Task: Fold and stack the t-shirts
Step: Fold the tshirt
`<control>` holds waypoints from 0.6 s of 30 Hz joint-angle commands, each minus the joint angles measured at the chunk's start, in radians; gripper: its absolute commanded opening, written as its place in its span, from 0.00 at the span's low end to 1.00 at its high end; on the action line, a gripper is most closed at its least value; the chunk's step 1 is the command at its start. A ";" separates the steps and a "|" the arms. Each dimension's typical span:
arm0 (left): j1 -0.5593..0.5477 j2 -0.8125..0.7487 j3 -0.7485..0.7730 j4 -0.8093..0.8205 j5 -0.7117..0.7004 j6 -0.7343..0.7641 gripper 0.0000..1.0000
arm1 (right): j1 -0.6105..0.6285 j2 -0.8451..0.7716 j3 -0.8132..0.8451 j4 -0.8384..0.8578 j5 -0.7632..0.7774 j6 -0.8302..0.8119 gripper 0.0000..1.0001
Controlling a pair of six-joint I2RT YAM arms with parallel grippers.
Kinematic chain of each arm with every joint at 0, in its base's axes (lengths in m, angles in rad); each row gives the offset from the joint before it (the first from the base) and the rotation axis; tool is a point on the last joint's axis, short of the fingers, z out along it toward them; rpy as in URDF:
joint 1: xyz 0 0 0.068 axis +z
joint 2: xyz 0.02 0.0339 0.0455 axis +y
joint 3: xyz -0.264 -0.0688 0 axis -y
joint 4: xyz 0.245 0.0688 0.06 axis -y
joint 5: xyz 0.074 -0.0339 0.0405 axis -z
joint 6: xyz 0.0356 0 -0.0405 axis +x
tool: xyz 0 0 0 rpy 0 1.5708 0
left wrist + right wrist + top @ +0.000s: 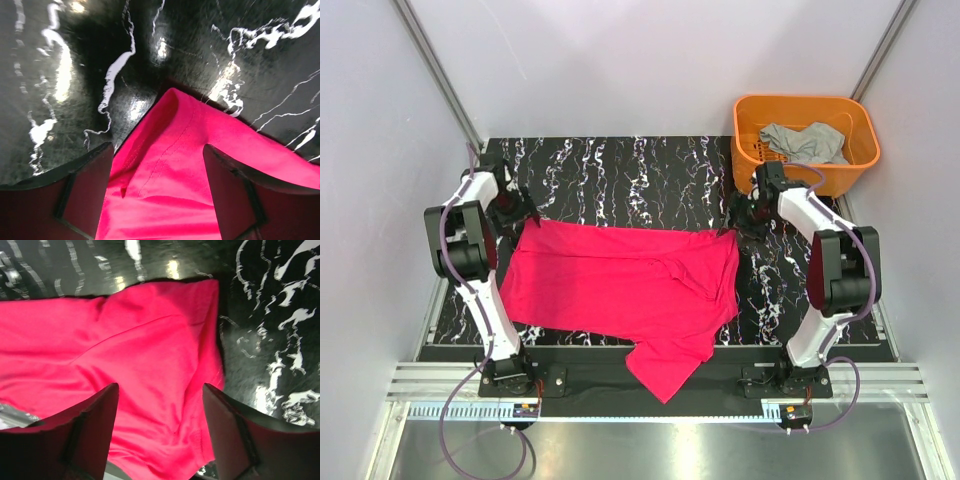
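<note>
A red t-shirt [625, 285] lies spread on the black marbled table [620, 170], one part hanging over the near edge. My left gripper [525, 218] is open at the shirt's far left corner; in the left wrist view the corner [175, 150] lies between the spread fingers [90, 185]. My right gripper [735, 228] is open at the far right corner; the right wrist view shows red cloth [150, 365] between its fingers [95, 420]. A grey t-shirt [805, 143] lies crumpled in the orange basket [745, 125].
The orange basket stands at the table's far right corner, just behind my right arm. White walls and metal frame posts close in the table on three sides.
</note>
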 commanded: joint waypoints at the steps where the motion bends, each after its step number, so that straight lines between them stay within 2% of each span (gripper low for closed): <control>1: -0.002 0.016 0.061 -0.009 0.064 0.035 0.75 | 0.002 0.028 -0.013 0.074 0.066 -0.027 0.71; 5: -0.002 0.025 0.036 -0.010 0.038 0.004 0.73 | -0.004 0.060 -0.017 0.120 0.098 -0.030 0.57; 14: 0.005 0.062 0.021 -0.011 0.022 -0.028 0.59 | -0.004 0.069 -0.114 0.325 0.187 -0.020 0.61; 17: 0.010 0.068 0.024 -0.009 0.012 -0.040 0.52 | -0.001 0.104 -0.114 0.362 0.163 -0.023 0.61; 18: 0.015 0.069 0.022 -0.009 0.010 -0.045 0.45 | -0.001 0.109 -0.114 0.368 0.161 -0.018 0.60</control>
